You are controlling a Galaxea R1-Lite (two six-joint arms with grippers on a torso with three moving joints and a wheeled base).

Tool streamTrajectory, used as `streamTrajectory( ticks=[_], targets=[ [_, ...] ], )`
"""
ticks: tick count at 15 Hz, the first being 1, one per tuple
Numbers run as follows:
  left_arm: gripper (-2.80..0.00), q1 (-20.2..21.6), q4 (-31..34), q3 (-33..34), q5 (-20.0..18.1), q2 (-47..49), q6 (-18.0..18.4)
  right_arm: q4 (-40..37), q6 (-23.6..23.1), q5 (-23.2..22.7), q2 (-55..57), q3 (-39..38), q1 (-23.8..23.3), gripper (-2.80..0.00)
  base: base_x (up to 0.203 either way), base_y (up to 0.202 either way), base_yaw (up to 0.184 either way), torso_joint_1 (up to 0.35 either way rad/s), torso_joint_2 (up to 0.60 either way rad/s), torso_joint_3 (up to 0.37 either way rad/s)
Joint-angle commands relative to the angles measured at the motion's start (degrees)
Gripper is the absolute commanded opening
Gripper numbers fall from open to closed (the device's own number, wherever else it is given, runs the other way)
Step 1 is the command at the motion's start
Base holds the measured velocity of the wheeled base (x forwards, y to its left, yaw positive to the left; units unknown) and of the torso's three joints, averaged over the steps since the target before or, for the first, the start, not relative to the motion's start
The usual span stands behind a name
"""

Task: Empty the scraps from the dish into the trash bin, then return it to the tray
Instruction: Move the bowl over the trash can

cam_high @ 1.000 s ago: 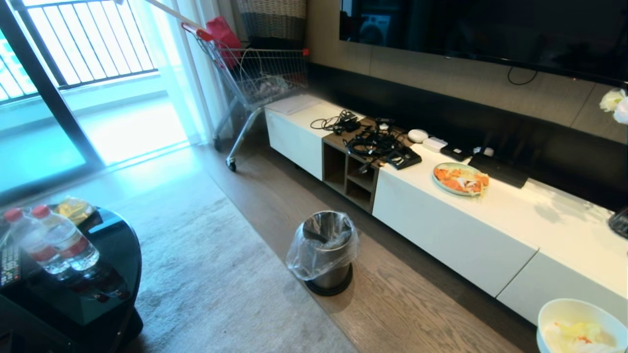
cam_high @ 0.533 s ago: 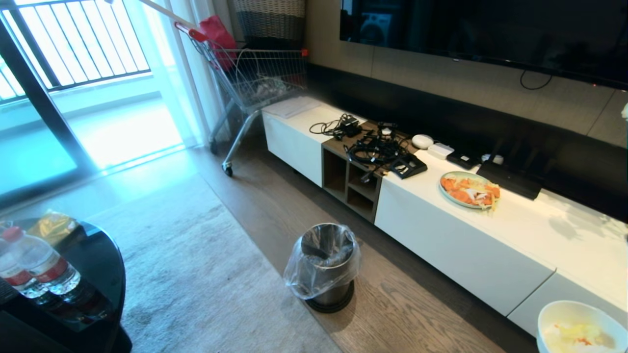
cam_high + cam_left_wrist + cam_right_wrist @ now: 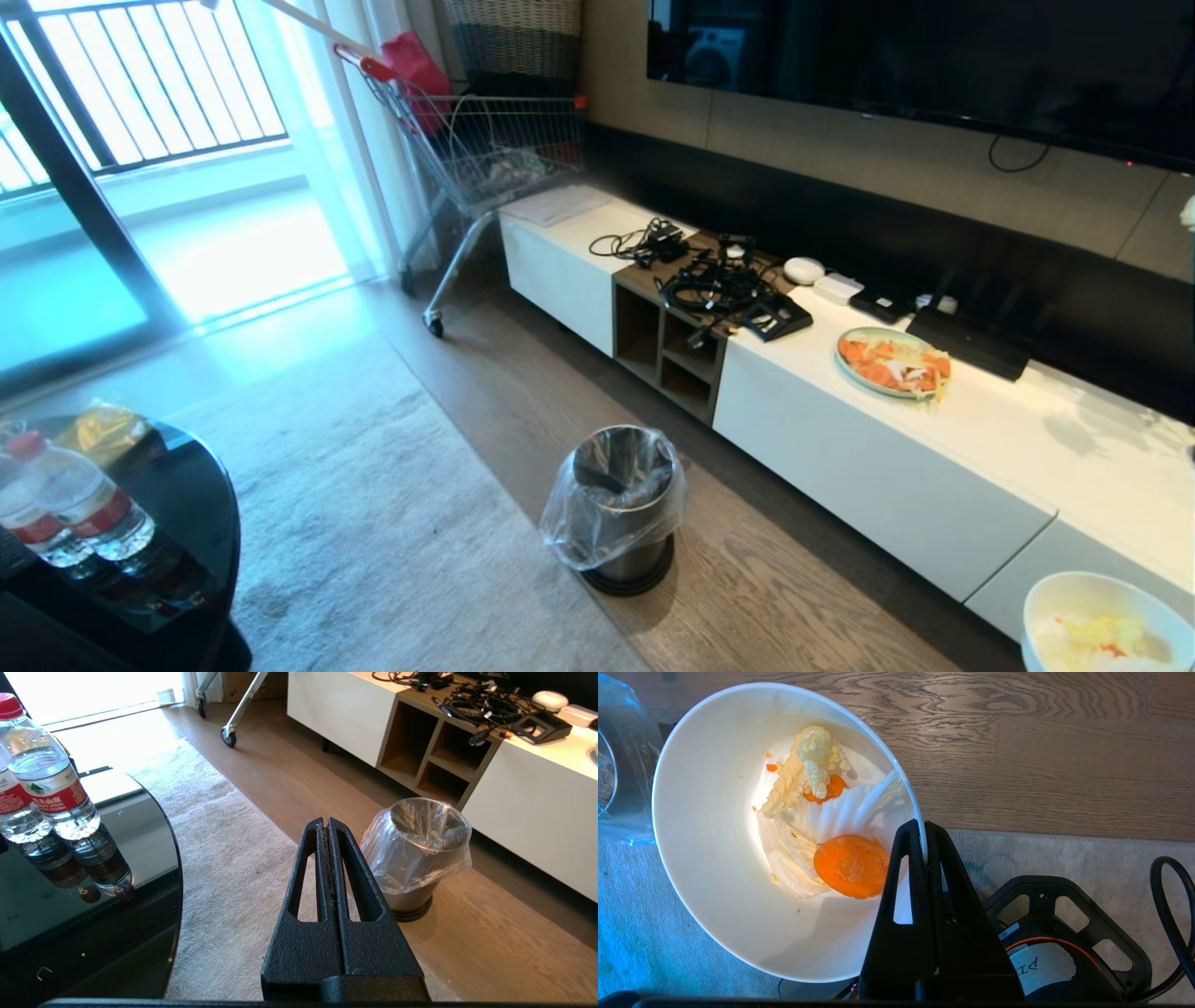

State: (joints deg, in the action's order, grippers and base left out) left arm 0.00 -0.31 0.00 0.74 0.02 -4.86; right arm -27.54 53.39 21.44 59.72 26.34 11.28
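The dish, a deep white bowl, hangs from my right gripper, which is shut on its rim. Inside lie the scraps: pale cabbage bits and a round orange slice. In the head view the dish shows at the bottom right corner, above the wooden floor. The trash bin, steel with a clear liner bag, stands on the floor to the dish's left. My left gripper is shut on nothing, parked with the trash bin ahead of it. The tray is out of view.
A long white TV cabinet runs along the wall, carrying cables and a plate of orange food. A black glass table with water bottles stands at the left. A shopping cart is parked by the window. A grey rug covers the floor.
The whole head view has shifted: the bin and cabinet sit lower and nearer, the black table has slid further left. Over the last half second nothing has moved. The dish stays in the right gripper.
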Motion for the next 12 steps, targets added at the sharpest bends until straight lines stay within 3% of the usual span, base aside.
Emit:
streamTrajectory(
  ticks=[1,7,12],
  targets=[
    [-2.80,0.00,-0.04,0.00,0.05,-0.02,-0.07,-0.15,0.31,0.10,0.23,-0.06,0.14,-2.80,0.000,0.000,0.000,0.000,0.00,0.000],
    [-2.80,0.00,-0.04,0.00,0.05,-0.02,-0.07,0.56,0.31,0.10,0.31,-0.42,0.93,-2.80,0.000,0.000,0.000,0.000,0.00,0.000],
    [-2.80,0.00,-0.04,0.00,0.05,-0.02,-0.15,0.56,0.40,0.10,0.31,-0.50,1.11,-2.80,0.000,0.000,0.000,0.002,0.00,-0.143]
  ],
)
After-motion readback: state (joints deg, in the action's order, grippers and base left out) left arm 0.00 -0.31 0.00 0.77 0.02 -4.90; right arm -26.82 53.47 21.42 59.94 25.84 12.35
